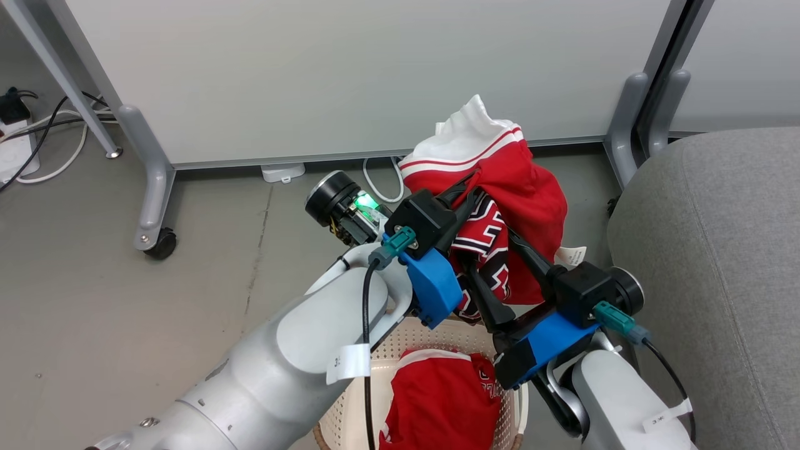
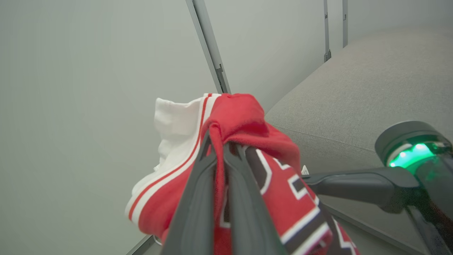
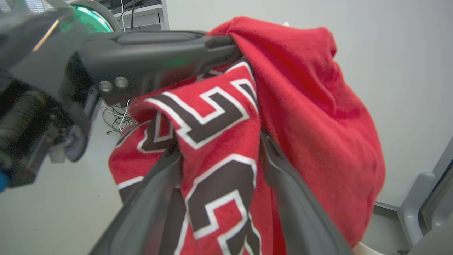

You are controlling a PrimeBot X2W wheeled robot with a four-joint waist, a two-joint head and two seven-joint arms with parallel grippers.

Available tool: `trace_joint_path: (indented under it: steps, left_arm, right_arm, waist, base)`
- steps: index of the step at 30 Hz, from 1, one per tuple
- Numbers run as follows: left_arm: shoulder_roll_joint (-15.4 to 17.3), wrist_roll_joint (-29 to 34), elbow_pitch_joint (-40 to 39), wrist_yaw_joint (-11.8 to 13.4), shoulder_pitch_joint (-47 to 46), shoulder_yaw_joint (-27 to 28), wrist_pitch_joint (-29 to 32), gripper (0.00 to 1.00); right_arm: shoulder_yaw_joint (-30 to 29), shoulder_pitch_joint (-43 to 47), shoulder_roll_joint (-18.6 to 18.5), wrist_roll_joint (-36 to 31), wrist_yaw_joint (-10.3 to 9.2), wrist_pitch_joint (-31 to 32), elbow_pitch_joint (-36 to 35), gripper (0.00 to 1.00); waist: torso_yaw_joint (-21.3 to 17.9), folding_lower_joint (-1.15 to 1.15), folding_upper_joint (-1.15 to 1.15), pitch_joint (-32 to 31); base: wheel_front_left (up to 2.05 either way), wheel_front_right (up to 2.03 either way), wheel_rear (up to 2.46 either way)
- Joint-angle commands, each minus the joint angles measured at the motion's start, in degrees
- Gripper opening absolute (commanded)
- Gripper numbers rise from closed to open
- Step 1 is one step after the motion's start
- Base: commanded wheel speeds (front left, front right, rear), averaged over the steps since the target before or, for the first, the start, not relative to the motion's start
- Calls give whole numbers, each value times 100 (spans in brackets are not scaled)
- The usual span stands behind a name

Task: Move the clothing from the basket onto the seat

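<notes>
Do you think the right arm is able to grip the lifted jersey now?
Probably yes: the open right fingers sit either side of the jersey, which hangs from the shut left fingers.

A blue block [image 1: 431, 284] is fitted at the left wrist. Above it a black housing [image 1: 422, 219] and a teal plug [image 1: 397, 242] are seen. From the plug a black cable [image 1: 365, 312] is led over the pale grey forearm shell [image 1: 294, 356] below the block, where a white printed tag [image 1: 348, 362] is hung. Left of the block a silver-rimmed dark cylinder [image 1: 340, 203] is lit green. Right of the block a second blue block [image 1: 544, 347] and a second teal plug [image 1: 615, 319] are carried. The left jaws are formed of long dark grey fingers [image 2: 193, 216].
</notes>
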Motion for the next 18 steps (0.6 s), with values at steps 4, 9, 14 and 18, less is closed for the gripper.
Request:
trace_joint_path:
  steps: [4,9,14,18]
  left_arm:
    - [-21,3,-26,8,-88,-19,-32,0]
    - [-35,-16,-11,-6,-98,-44,-35,0]
    - [-47,-27,14,-9,-107,-46,-33,0]
    - [-51,-28,29,-4,-121,-34,-34,0]
  right_arm:
    - [42,-257,-23,171,3,-20,299,91]
    - [129,-410,-23,280,3,-20,483,0]
    - [144,-392,-23,315,3,-20,506,0]
    - [144,-364,-23,313,3,-20,508,0]
  waist:
    - [19,-1,0,24]
    - [25,-1,0,41]
    - [20,-1,0,43]
    - [13,-1,0,55]
  base:
    - [0,0,0]
    - [0,0,0]
    - [0,0,0]
    - [0,0,0]
